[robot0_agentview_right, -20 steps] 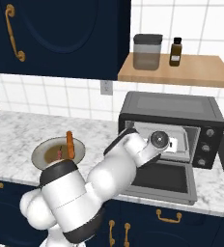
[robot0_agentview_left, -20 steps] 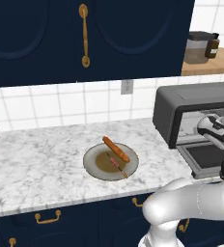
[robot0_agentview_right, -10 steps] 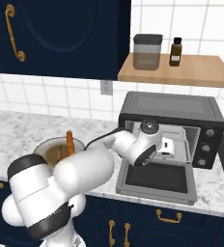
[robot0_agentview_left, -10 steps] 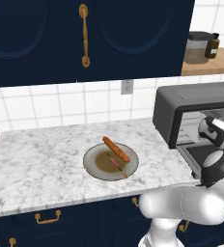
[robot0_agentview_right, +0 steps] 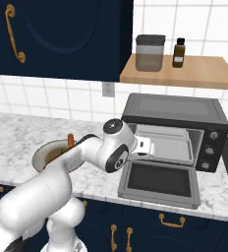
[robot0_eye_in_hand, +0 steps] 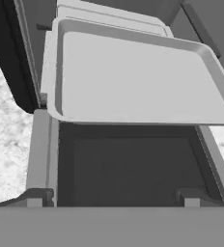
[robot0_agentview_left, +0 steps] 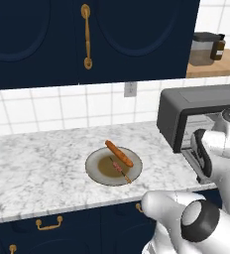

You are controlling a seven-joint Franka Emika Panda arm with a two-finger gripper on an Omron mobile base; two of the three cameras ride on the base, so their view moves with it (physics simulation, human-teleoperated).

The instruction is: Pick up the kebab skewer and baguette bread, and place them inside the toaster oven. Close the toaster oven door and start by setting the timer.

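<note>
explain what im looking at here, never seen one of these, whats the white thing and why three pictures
The white thing is a robot arm in a simulated kitchen. Two pictures come from cameras behind it, left and right; the third looks out from its hand. On the marble counter a plate holds a baguette and a kebab skewer. The toaster oven has its door folded down and a pale tray slid partly out. The hand faces that tray, and nothing shows between its fingers.

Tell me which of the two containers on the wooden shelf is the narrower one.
The small dark brown bottle, standing on the right of the wooden shelf. The grey lidded canister to its left is much wider.
</note>
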